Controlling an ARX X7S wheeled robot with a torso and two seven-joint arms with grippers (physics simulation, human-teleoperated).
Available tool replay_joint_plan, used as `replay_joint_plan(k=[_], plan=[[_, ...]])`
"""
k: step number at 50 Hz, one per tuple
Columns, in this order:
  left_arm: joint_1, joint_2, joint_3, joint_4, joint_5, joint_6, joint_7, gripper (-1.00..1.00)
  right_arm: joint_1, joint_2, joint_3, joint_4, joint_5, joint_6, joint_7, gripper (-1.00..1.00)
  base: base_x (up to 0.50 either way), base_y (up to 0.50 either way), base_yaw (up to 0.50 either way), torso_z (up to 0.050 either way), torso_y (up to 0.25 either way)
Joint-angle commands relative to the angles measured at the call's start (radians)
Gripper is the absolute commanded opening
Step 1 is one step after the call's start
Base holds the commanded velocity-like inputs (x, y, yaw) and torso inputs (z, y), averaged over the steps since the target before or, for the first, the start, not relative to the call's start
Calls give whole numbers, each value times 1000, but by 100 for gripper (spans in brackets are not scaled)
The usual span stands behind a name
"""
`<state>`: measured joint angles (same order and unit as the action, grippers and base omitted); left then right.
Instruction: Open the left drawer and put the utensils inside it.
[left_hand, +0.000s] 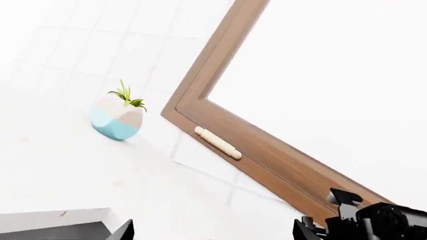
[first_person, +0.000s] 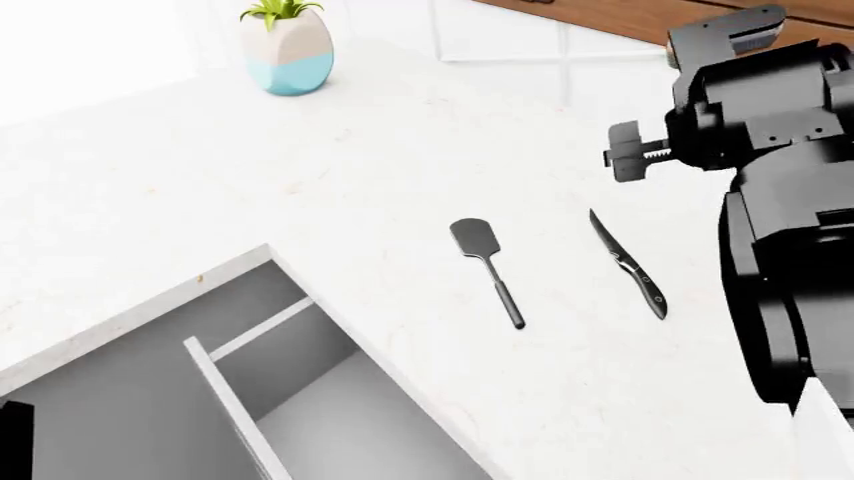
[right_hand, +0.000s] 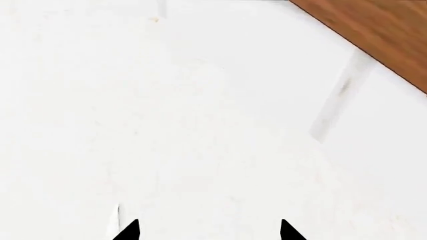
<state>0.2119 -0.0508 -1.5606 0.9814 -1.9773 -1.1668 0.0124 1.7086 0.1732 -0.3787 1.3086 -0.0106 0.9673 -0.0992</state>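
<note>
The left drawer (first_person: 160, 400) stands pulled open at the near left of the head view, its plain grey inside split by a thin divider (first_person: 234, 405); nothing lies in it. On the white counter rest the utensils: a dark grey spatula (first_person: 483, 265) and, to its right, a slim knife (first_person: 627, 262). My right arm (first_person: 774, 170) hovers above the counter just right of the knife. The right gripper (right_hand: 207, 232) is open over bare counter. The left gripper (left_hand: 213, 234) is open too, with a grey corner of the drawer (left_hand: 53, 220) beside one fingertip.
A white-and-blue plant pot (first_person: 287, 45) stands at the back left of the counter (first_person: 400, 150), also seen as the pot (left_hand: 118, 120) in the left wrist view. A brown wooden window frame (left_hand: 267, 150) with a beige handle (left_hand: 217, 143) runs along the tiled back wall.
</note>
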Motion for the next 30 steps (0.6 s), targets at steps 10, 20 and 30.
replay_joint_plan(k=[10, 20, 30], plan=[[-27, 23, -7, -12, 44, -43, 18, 100, 7, 14, -103, 0, 17, 97, -223, 100, 0, 0, 0, 0, 0], [-24, 33, -21, -19, 43, -49, 33, 100, -24, 23, -144, 0, 9, 120, -293, 100, 0, 0, 0, 0, 0], [-37, 39, -22, -29, 59, -66, 40, 100, -46, 33, -190, 0, 3, 101, -347, 100, 0, 0, 0, 0, 0]])
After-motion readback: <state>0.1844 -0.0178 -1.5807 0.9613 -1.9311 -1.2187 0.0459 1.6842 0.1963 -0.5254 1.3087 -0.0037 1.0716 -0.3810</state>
